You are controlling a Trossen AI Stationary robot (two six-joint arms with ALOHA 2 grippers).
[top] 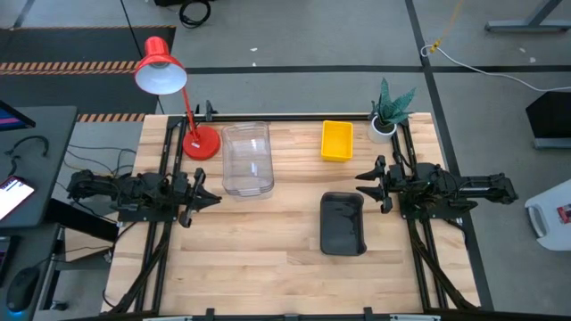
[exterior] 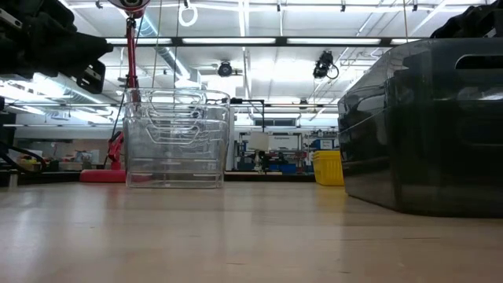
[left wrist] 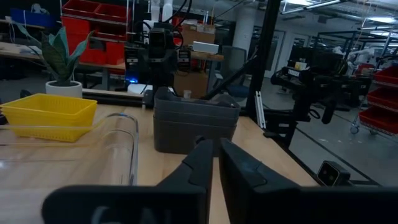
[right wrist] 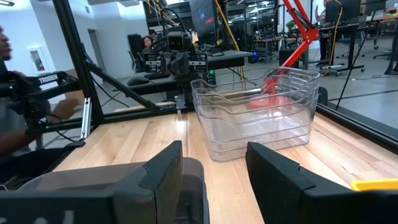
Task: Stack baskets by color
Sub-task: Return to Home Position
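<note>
A stack of clear baskets (top: 245, 159) (right wrist: 258, 115), nested one inside another, stands on its bottom at the table's far left of centre. To its right, near the far edge, sits a yellow basket (top: 337, 140) (left wrist: 50, 115). Dark grey baskets (top: 343, 223) (left wrist: 196, 121) sit nested right of centre, nearer the front. My left gripper (top: 214, 198) (left wrist: 216, 155) hovers at the table's left side, pointing level toward the right, its fingers almost together with nothing between them. My right gripper (top: 361, 184) (right wrist: 214, 155) hovers at the right side, pointing left, open and holding nothing.
A red desk lamp (top: 165, 71) stands with its base (top: 201, 143) at the far left beside the clear stack. A small potted plant (top: 390, 111) sits at the far right corner. Bare wood lies along the table's near half. A person (right wrist: 9, 56) shows beyond the table.
</note>
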